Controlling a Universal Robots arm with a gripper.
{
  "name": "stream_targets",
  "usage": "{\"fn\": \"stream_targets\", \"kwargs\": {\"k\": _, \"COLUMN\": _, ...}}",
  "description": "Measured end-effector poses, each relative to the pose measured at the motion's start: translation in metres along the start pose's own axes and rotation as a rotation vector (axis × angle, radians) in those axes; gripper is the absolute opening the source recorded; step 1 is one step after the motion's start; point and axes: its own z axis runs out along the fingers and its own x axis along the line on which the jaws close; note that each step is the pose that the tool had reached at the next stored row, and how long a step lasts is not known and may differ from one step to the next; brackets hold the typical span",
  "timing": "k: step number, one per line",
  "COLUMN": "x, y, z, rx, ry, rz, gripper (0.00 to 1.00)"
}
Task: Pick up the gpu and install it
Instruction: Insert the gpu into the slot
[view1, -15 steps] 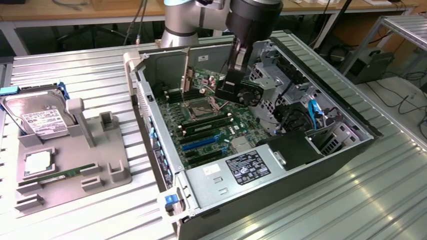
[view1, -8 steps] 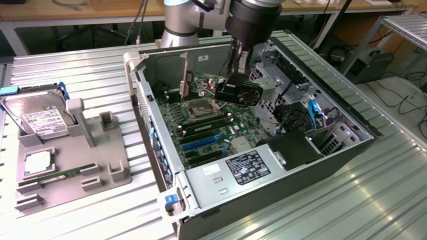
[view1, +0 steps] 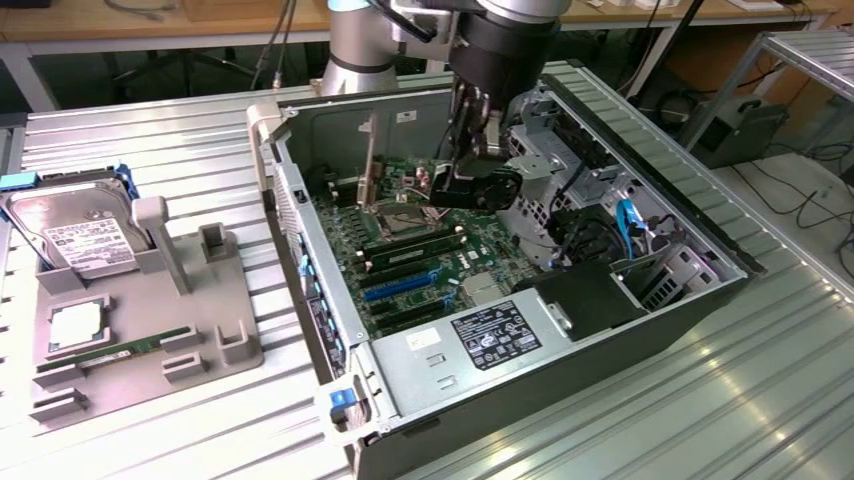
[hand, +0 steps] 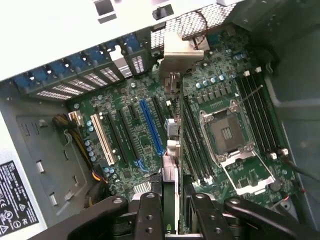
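My gripper (view1: 474, 190) reaches down into the open computer case (view1: 694, 250) and is shut on the gpu. In the wrist view the gpu (hand: 171, 165) stands on edge between the two black fingers (hand: 150, 215) and runs away from them over the motherboard (hand: 130, 150). Its silver bracket (hand: 177, 50) points at the case's rear slot openings. In the exterior view the bracket (view1: 370, 160) shows as a thin upright strip toward that view's left of the gripper. The card lies between the blue slot (hand: 150, 127) and the CPU socket (hand: 227, 132). Whether its edge touches a slot I cannot tell.
A grey fixture tray (view1: 227, 330) lies outside the case at the exterior view's left, holding a hard drive (view1: 80, 235), a processor (view1: 80, 325) and a green memory stick (view1: 114, 350). The power supply (view1: 501, 335) fills the case's near end and a drive cage (view1: 587, 180) stands beside the gripper.
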Motion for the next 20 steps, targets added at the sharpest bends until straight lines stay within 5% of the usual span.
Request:
{"fn": "stream_targets", "kwargs": {"k": 12, "x": 0.000, "y": -0.0007, "z": 0.0169, "rx": -0.0058, "ry": 0.0115, "rz": -0.291, "gripper": 0.26}}
{"fn": "stream_targets", "kwargs": {"k": 20, "x": 0.000, "y": -0.0007, "z": 0.0170, "rx": -0.0060, "ry": 0.0117, "rz": -0.301, "gripper": 0.26}}
